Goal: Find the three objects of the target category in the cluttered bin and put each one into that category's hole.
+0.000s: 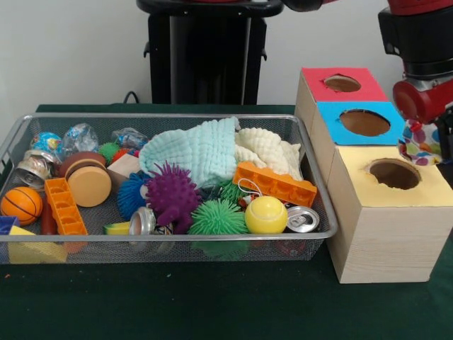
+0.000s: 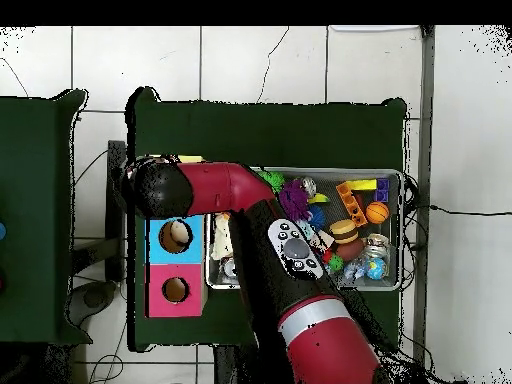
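A small white fabric piece with coloured patches (image 1: 419,144) hangs under the red arm's gripper (image 1: 423,134), seemingly pinched, beside the yellow-topped box's round hole (image 1: 394,173); releasing well means centring above that hole first.

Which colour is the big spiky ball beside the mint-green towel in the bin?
Purple; the spiky ball shows best in the front view.

Wire mesh bin (image 1: 14,138) on green table (image 1: 212,304), cluttered: mint towel (image 1: 195,149) and cream towel (image 1: 269,149) at back, orange brick (image 1: 276,183), purple spiky ball (image 1: 172,195), green spiky ball (image 1: 217,218), yellow ball (image 1: 266,214), crushed can (image 1: 303,219), mini basketball (image 1: 20,205). Right of bin, three boxes in row: red top (image 1: 315,88) far, blue top (image 1: 333,126) middle, yellow top (image 1: 354,177) near, each with round hole. Arm's red end (image 1: 421,99) at right edge, above yellow box; multicolour printed fabric piece (image 1: 419,145) hangs below it, just beside yellow hole (image 1: 394,173); fingers not discernible
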Robot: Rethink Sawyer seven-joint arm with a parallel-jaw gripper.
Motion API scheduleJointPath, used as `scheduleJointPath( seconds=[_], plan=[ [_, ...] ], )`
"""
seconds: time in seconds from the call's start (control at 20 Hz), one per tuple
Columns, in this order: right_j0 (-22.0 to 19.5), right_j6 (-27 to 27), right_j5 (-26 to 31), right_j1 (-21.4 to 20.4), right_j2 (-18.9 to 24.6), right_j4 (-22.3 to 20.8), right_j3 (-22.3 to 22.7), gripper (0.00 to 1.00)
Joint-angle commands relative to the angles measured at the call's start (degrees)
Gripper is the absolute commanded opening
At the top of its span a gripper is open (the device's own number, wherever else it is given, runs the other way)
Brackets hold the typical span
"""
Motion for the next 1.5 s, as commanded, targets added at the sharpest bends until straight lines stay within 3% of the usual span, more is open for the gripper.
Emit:
scheduleJointPath(
  seconds=[0.05,0.25,1.0,1.25,1.5],
  plan=[
    [-1.51,-0.53,-1.99,3.64,2.62,-4.13,-3.47,0.00],
    [-1.84,-5.36,-0.71,4.01,3.20,-8.00,-5.11,0.00],
    [-2.93,-10.63,7.30,3.75,5.78,-16.15,-7.90,0.00],
    [-4.47,-9.56,5.17,2.12,6.66,-18.74,-4.02,0.00],
    [-8.65,-6.11,-1.09,-0.09,7.35,-21.75,3.12,0.00]
  ],
)
